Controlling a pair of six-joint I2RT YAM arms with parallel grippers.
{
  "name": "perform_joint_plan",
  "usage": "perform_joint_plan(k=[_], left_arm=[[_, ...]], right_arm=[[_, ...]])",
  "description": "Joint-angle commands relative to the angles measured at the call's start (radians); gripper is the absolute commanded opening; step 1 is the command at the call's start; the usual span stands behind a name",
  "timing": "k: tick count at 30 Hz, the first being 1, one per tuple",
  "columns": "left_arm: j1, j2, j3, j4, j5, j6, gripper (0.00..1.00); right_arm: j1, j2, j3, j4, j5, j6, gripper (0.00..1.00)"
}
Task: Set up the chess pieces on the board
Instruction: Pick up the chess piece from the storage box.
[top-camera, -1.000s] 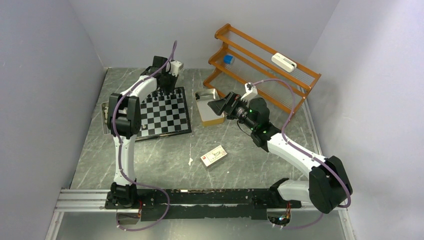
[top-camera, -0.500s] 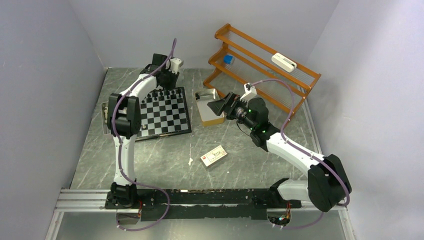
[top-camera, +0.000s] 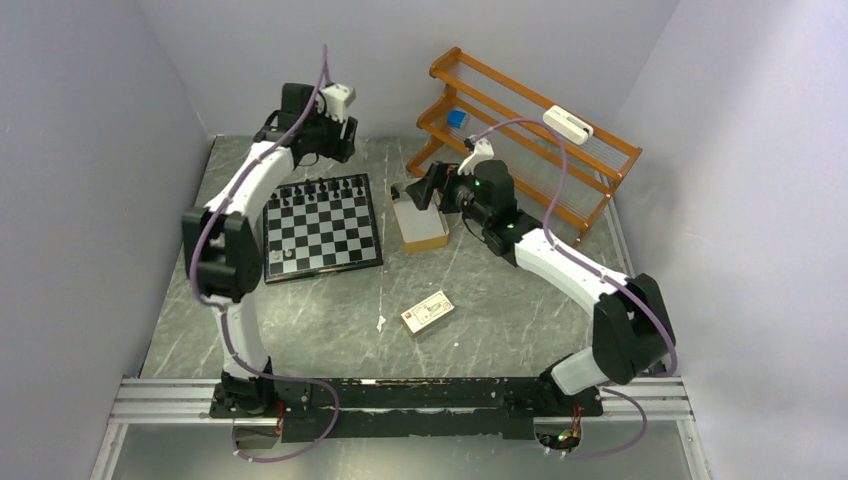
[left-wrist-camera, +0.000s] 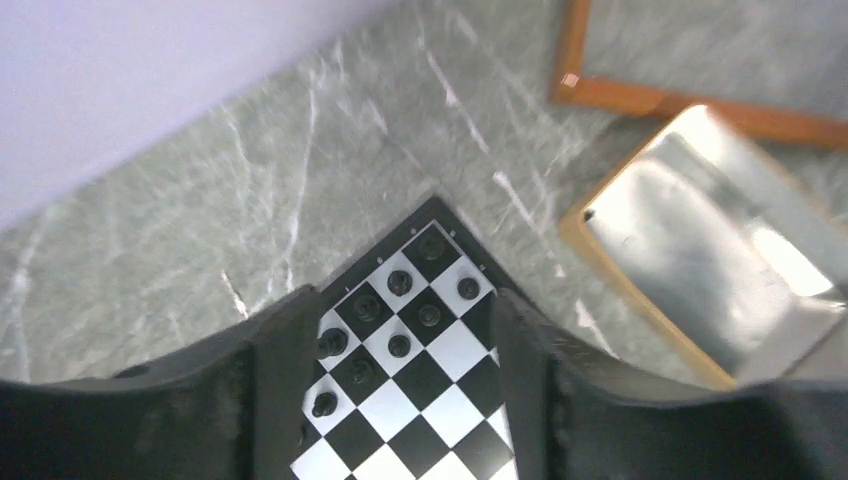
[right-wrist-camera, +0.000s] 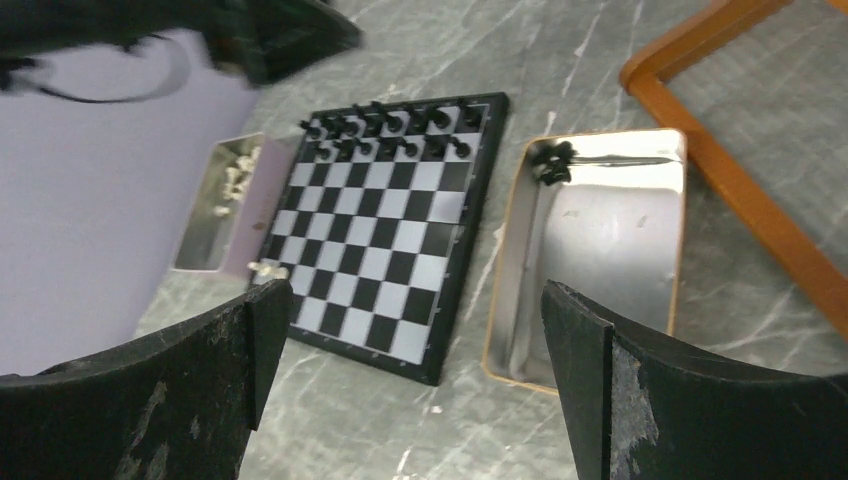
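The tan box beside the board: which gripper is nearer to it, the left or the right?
Right. The right gripper hovers over the far end of the tan box; the left gripper hangs above the far edge of the board, further off.

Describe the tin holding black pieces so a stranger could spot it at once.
Find the board; the tin lies just off its right edge, between board and orange rack. Unlike the tray left of the board, which holds pale pieces, it is tan-sided with a shiny metal floor and a clump of black pieces in one corner.
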Motion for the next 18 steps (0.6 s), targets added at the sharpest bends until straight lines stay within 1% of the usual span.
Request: perform_joint_plan(k=[1,2,3,5,8,9,10,13,15,16,18], left_arm=[[0.007,-0.195,-0.115,0.076,0.071,-0.039,0.93],[0.007,-0.238,-0.163,0.083,0.073,-0.039,0.98],[0.007,-0.284,-0.214,0.093,0.072,-0.044,0.99],[0.007,-0.383,-0.323,0.123,0.064,-0.046,0.99],[0.007,-0.531,-0.464,0.150,0.040,-0.066,0.99],[0.007,-0.577,-0.505,0.155,0.029,-0.079,0.99],[0.007,-0.618,-0.546,0.159,0.023,-0.091,0.99],[0.007,-0.749,-0.668,0.178,-0.035,-0.148,0.99],[0.007,-0.830,-0.744,0.175,-0.110,-0.204,0.99],[0.007,-0.867,-0.770,0.157,-0.155,-0.259,0.99],[0.007,-0.922,-0.808,0.104,-0.207,-0.288,0.99]], right_arm=[[-0.003,0.089,0.053,-0.061,0.056,-0.115,0.97],[-0.003,0.122,0.079,-0.069,0.052,-0.129,0.93],[-0.003,0.154,0.110,-0.086,0.050,-0.140,0.87],[-0.002,0.214,0.170,-0.107,0.050,-0.165,0.76],[0.001,0.288,0.213,-0.072,0.041,-0.217,0.60],[0.000,0.312,0.223,-0.056,0.046,-0.236,0.56],[0.000,0.337,0.231,-0.043,0.052,-0.255,0.54],[0.000,0.411,0.265,-0.021,0.064,-0.295,0.51],[0.000,0.462,0.312,-0.044,0.071,-0.265,0.48],[0.000,0.483,0.334,-0.058,0.081,-0.238,0.46],[0.000,0.516,0.345,-0.034,0.097,-0.186,0.43]])
